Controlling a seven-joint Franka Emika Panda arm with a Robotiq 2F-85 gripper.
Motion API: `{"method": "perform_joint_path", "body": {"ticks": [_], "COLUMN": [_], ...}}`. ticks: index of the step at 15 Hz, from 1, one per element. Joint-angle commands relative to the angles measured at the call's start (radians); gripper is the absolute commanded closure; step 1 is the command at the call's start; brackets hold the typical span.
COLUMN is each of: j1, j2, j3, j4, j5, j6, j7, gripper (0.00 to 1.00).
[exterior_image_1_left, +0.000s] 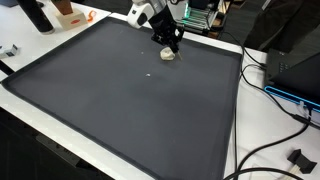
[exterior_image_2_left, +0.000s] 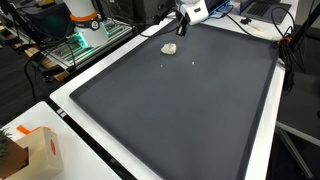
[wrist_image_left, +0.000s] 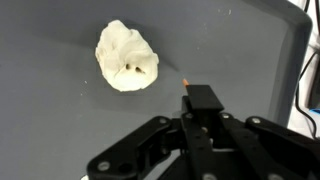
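— How is the arm posed?

— In both exterior views it reaches over the far edge of the dark mat (exterior_image_1_left: 120, 110), wrist pointing down. The gripper (exterior_image_1_left: 170, 46) hangs just above the white lump (exterior_image_1_left: 169, 55) at the upper middle of the frame. I cannot tell from there whether they touch.

— And the fingers?

— In the wrist view the gripper (wrist_image_left: 203, 96) comes up from the bottom edge. Its fingertips look pressed together into one black block, and something thin seems to be pinched between them. A small orange mark sits at the tip.

— Where is the lump in that view?

— The white lump (wrist_image_left: 127, 56) lies at the upper left, clear of the fingertips and flat on the mat (wrist_image_left: 60, 120). It is crumpled and rounded, with two small dark spots on it.

— Any containers?

— A cardboard box (exterior_image_2_left: 42, 150) stands at the lower left of an exterior view, on the white table (exterior_image_2_left: 95, 120) beside the mat. What is inside does not show.

— Anything else nearby?

— A tiny white speck (exterior_image_1_left: 150, 72) lies on the mat just below and left of the lump; it also shows in an exterior view (exterior_image_2_left: 193, 66). Black cables (exterior_image_1_left: 262, 75) trail along the right edge of the table, well apart from the gripper. Nothing stands between the gripper (exterior_image_2_left: 181, 28) and the lump (exterior_image_2_left: 170, 48).
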Motion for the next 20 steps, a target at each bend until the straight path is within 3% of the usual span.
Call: {"method": "perform_joint_path", "body": {"ticks": [1, 5, 20], "j1": [0.017, 0.036, 0.119], "j2": [-0.066, -0.129, -0.357], "j3": [0.001, 0.003, 0.013], "j4": [-0.043, -0.058, -0.128], "j5": [-0.034, -0.082, -0.457], "j6": [0.037, 0.049, 0.022], "j7": [0.040, 0.048, 0.202], "gripper": [0.97, 0.97, 0.97]}}
